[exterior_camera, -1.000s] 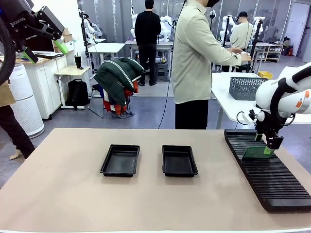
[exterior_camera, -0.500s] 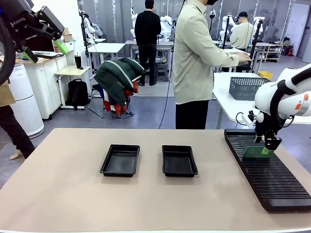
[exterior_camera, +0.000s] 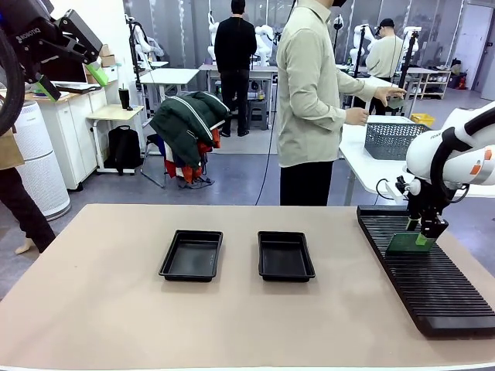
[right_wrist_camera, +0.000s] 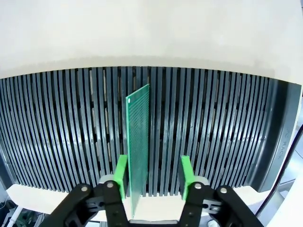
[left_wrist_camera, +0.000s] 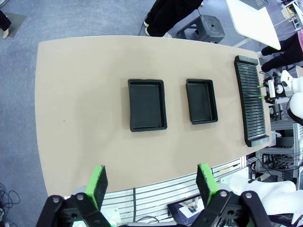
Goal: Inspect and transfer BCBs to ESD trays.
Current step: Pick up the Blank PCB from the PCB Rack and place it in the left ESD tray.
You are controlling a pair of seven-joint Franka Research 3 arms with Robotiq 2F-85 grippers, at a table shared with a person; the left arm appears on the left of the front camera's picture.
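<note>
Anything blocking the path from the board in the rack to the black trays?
Nothing visible. The BCB stands alone in the rack, with the right gripper straddling it. Between the rack and the ESD trays there is bare table, and both trays look empty.

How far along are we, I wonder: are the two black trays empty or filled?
Empty. The left tray and the right tray show bare black floors in front and left wrist views.
</note>
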